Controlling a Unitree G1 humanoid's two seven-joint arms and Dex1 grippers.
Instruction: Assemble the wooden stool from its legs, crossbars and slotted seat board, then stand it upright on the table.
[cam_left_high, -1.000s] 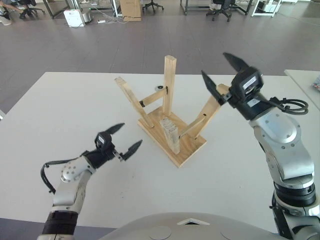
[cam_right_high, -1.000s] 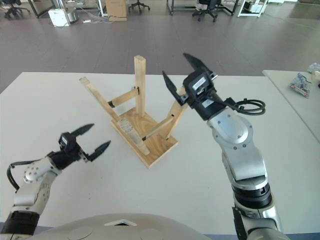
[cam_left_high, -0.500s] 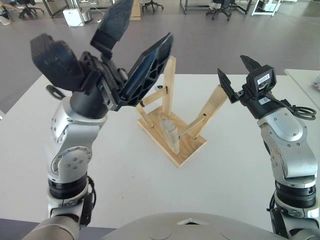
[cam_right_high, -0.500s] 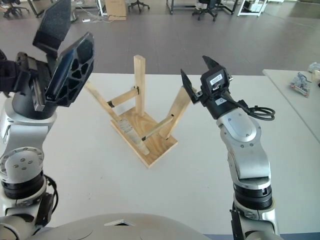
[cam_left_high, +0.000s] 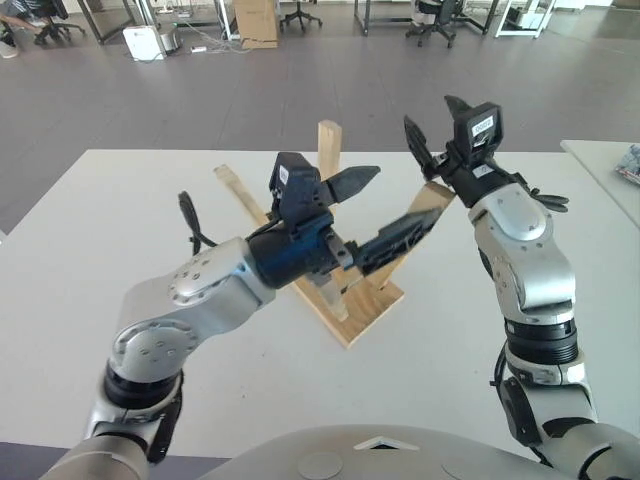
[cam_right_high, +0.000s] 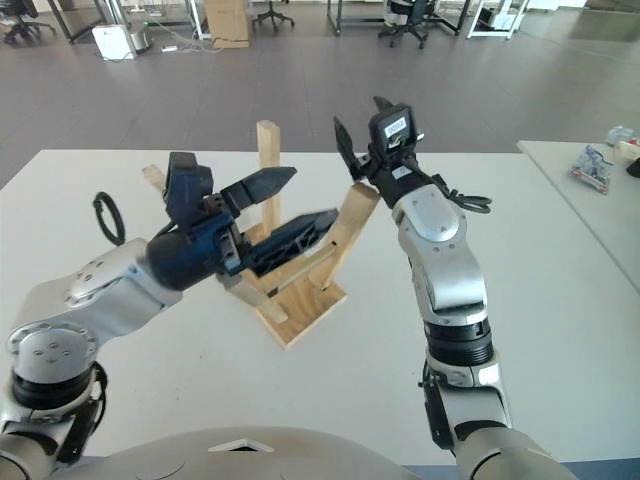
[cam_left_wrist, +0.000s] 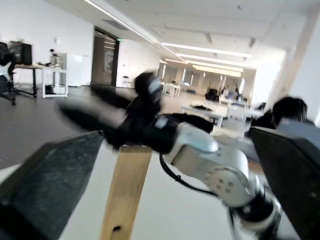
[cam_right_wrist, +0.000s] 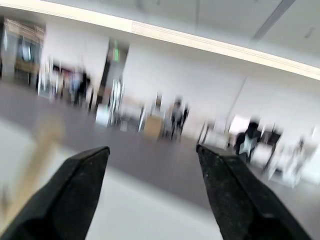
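While it lies upside down on the white table (cam_left_high: 90, 220), the pale, unpainted wooden stool (cam_left_high: 365, 308) keeps its flat seat board against the tabletop. 4 square-cut legs show, splaying upward. Over the stool's middle hangs the black left gripper (cam_left_high: 407, 193), its tapered fingers apart, blocking sight of one crossbar. Just above the tip of the stool's right-hand leg sits the black right gripper (cam_left_high: 428, 112), fingers partly open. Far behind the stool stand a brown cardboard box (cam_left_high: 258, 20) and black office chairs (cam_left_high: 436, 18).

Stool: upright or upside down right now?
Upside down. The light wooden stool rests on its flat seat board on the white table, legs pointing up.
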